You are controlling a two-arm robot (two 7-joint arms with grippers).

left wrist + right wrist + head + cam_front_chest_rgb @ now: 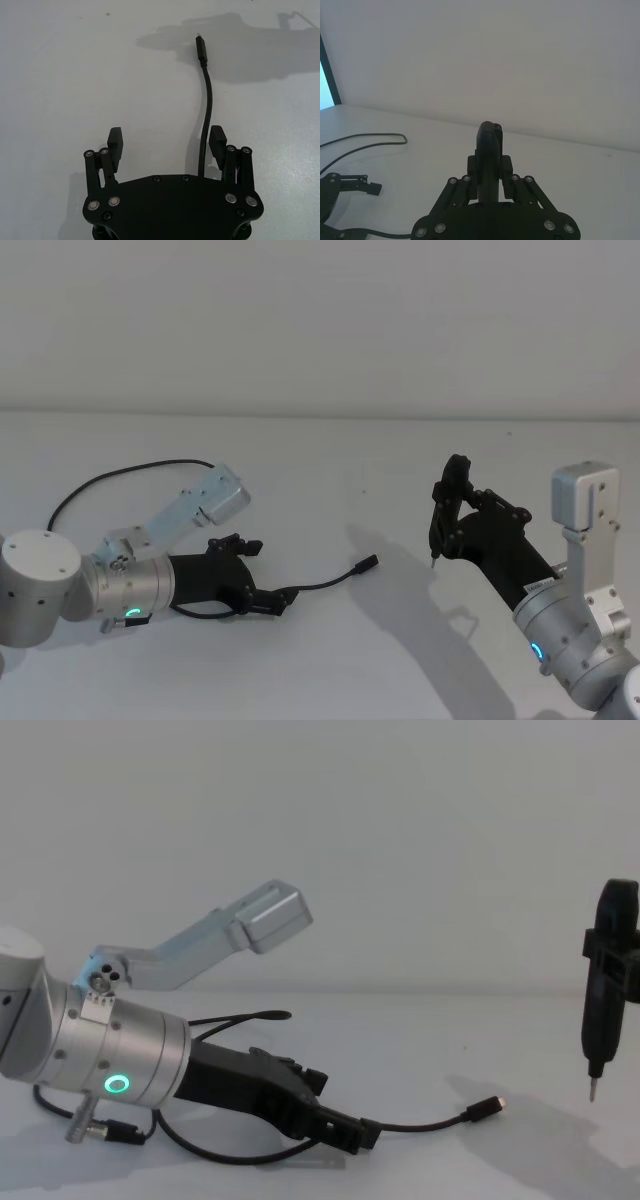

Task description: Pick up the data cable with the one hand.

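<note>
We hold the left gripper (166, 142) low over the table (75, 75), its fingers spread apart around the data cable (207, 100).
The cable runs out between the pads, just beside one, and its plug (201, 50) lies well ahead of the fingertips. The right gripper (490, 172) is raised, clamped on a black pointed tool (489, 145).

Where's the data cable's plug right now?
The data cable's plug lies on the table near the head view's centre, between the open left pincer and the black tool in the right pincer.

Bright, even light; soft grey shadows lie on the white table (300, 670).
</note>
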